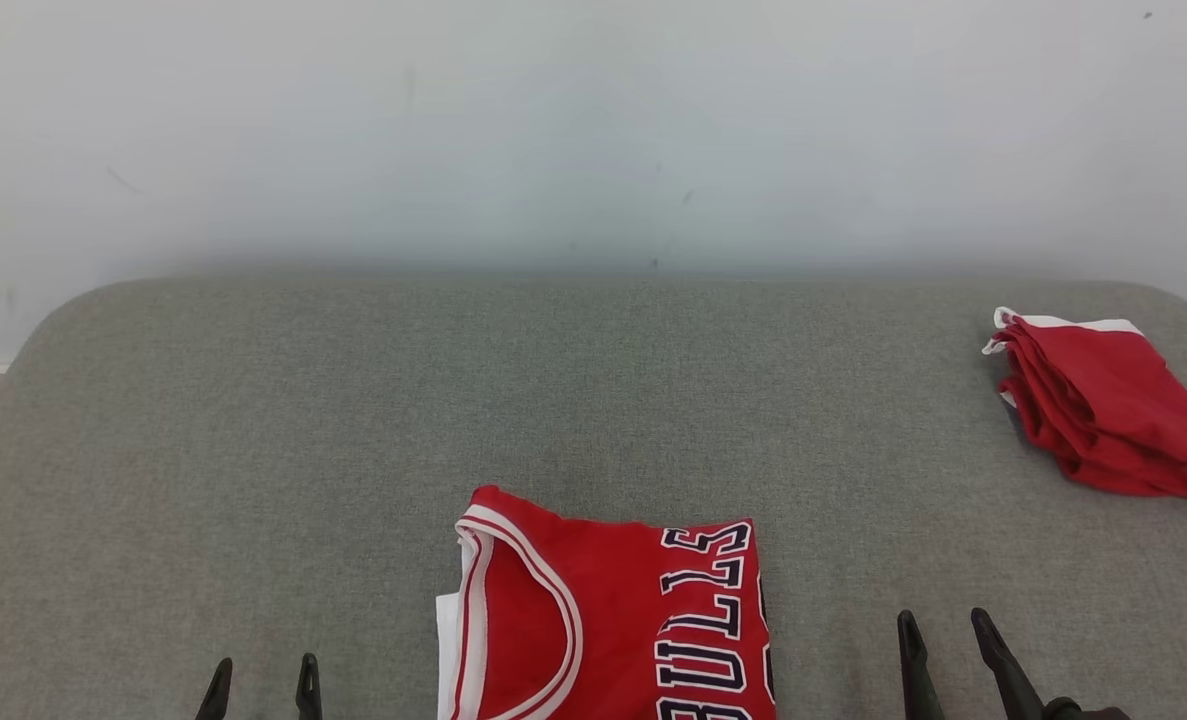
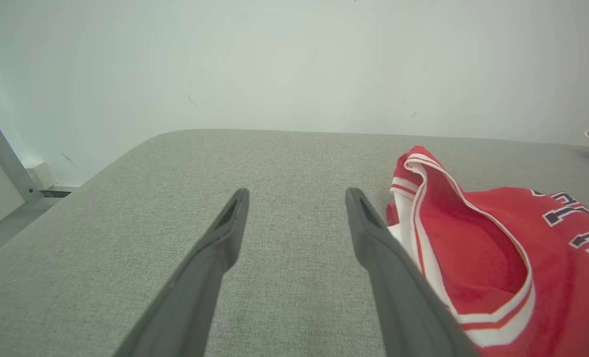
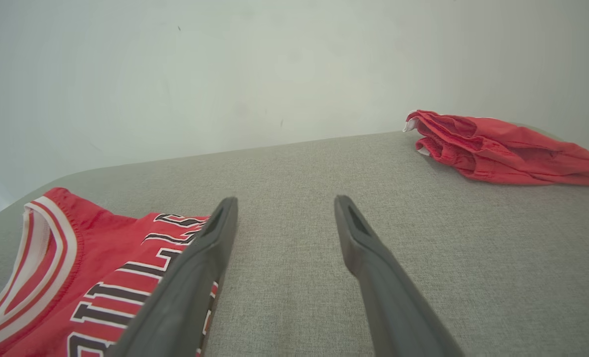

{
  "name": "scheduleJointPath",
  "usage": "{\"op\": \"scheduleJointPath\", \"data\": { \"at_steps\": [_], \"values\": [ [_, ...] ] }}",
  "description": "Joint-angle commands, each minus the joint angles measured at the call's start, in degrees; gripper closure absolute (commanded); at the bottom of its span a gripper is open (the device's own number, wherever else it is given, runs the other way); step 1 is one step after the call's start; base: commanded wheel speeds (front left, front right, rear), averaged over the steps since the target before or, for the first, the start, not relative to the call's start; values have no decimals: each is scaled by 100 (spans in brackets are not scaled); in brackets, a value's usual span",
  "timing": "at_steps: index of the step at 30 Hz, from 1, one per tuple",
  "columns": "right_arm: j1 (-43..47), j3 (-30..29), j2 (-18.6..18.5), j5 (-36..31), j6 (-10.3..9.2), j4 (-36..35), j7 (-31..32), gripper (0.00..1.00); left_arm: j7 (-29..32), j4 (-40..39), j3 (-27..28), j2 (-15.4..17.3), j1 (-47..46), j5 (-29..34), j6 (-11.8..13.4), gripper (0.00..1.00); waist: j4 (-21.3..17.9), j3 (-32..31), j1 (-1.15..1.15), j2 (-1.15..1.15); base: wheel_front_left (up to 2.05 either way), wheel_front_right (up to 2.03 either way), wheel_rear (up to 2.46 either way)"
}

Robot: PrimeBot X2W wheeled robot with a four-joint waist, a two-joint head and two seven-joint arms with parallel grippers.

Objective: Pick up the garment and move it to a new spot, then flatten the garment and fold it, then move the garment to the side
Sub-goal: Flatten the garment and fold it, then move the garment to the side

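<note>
A folded red jersey (image 1: 613, 620) with white trim and dark "BULLS" lettering lies at the near middle of the grey padded table (image 1: 353, 420). My left gripper (image 1: 263, 668) is open at the lower left, well left of the jersey and holding nothing. In the left wrist view the left gripper (image 2: 296, 196) hovers over bare cloth, with the jersey (image 2: 497, 248) just to the right of it. My right gripper (image 1: 945, 622) stands open right of the jersey. Seen from the right wrist, the right gripper (image 3: 283, 203) is empty and the jersey (image 3: 100, 267) lies to its left.
A second red garment (image 1: 1103, 410) lies folded in a loose pile at the table's far right; it also appears as a red pile (image 3: 502, 148) in the right wrist view. A pale wall (image 1: 593, 130) rises behind the table. The table's rounded left corner (image 2: 140, 148) drops off toward the floor.
</note>
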Motion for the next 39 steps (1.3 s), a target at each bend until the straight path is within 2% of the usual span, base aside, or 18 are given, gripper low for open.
{"op": "scheduleJointPath", "data": {
  "at_steps": [1,16,39],
  "values": [
    [25,7,13,-6,-14,13,0,0,-15,18,18,-5,60,-21,-1,0,-2,-1,0,0,0,0,0],
    [-7,11,15,43,-14,94,-1,0,-15,112,-35,-5,-9,-56,-57,0,13,-18,0,0,0,0,0],
    [-32,65,16,47,-14,111,-1,0,-15,143,-46,-5,-58,-52,-14,0,34,47,0,0,0,0,0]
  ]
}}
